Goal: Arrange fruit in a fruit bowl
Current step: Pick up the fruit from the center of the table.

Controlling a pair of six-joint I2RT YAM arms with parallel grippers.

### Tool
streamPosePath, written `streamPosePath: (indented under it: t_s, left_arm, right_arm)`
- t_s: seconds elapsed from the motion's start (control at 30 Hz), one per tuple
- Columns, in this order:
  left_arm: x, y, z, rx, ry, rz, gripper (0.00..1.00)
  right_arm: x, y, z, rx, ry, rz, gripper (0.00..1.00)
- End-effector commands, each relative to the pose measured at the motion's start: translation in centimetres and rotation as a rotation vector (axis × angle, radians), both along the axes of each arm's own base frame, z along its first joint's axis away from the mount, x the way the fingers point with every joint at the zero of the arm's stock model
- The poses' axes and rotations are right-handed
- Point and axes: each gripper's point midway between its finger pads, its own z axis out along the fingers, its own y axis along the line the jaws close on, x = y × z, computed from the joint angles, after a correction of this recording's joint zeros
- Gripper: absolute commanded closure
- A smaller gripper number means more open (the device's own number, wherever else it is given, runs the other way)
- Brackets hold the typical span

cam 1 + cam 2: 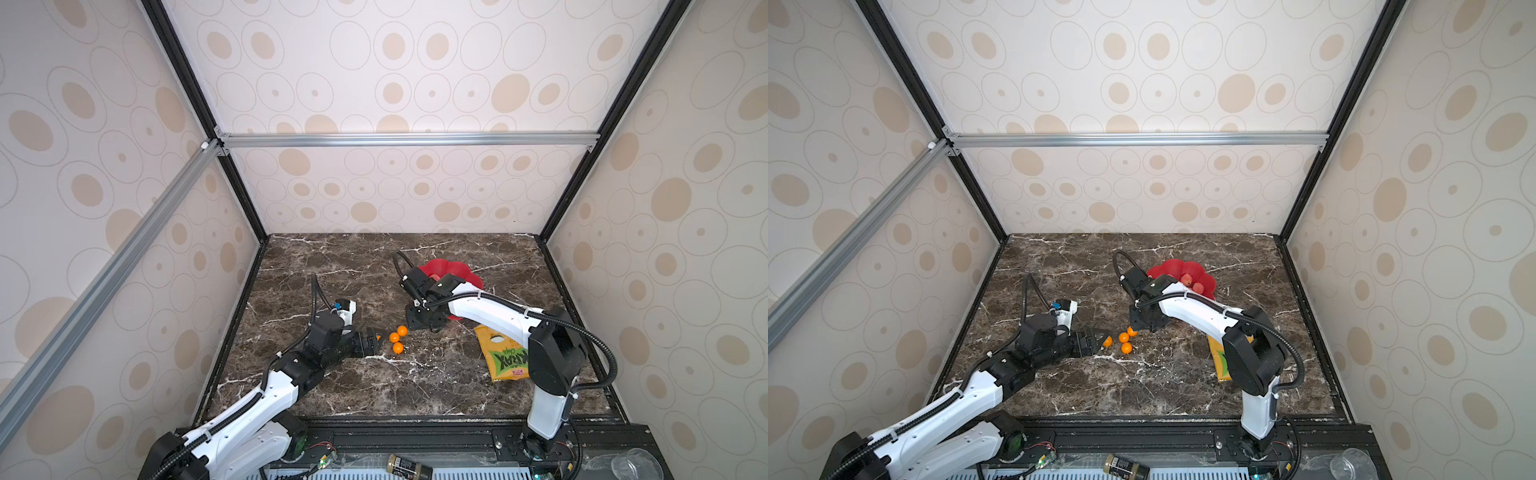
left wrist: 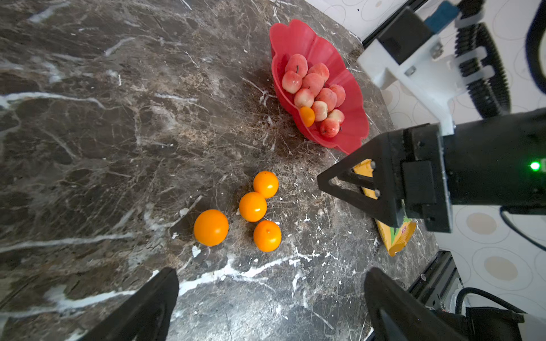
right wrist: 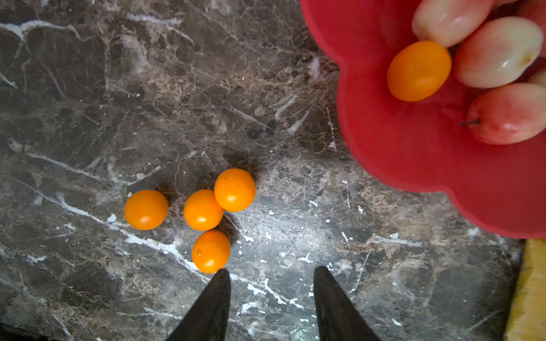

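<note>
Beside red bowl (image 1: 441, 264), "Chips" snack bag (image 1: 500, 356)

Bright, even light from overhead: soft little shadows beside the oranges (image 3: 203, 210), tiny glare spots on them. Wrist views stretch at the edges, and the bowl (image 3: 413, 165) up close looks slightly blurry.

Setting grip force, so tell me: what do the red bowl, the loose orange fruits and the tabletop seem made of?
Red bowl: probably moulded plastic, smooth and slightly glossy, with a thin, uniformly coloured scalloped rim. Orange fruits: smooth, shiny skin with sharp highlights; real or imitation, unclear. Tabletop: brown, white-veined marble look; stone or printed laminate, cannot tell.
</note>
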Motion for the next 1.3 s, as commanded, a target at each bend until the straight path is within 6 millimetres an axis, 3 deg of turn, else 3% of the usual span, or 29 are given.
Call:
streamPosePath:
  t_s: [0.0,0.3,0.7,1.03,1.27]
  left_arm:
    - [-1.1,0.3,-0.1,-0.013,0.027,0.000,0.01]
    - [-2.8,1.0,-1.5,-0.026,0.054,-0.011,0.01]
    - [-3.0,1.2,-1.9,-0.026,0.053,-0.001,0.01]
    - [-2.9,1.2,-2.3,-0.024,0.057,-0.001,0.01]
    - [-2.8,1.2,-2.0,-0.019,0.052,-0.005,0.01]
  right_arm:
    - [-1.7,0.9,-1.3,-0.007,0.042,0.000,0.49]
    - [-4.0,3.8,-2.7,-0.005,0.079,0.058,0.43]
    - [-4.4,5.0,-5.0,-0.050,0.120,0.085,0.37]
    - [-4.5,5.4,-6.5,-0.074,0.138,0.091,0.46]
    - [-4.4,5.4,-7.1,-0.092,0.143,0.094,0.46]
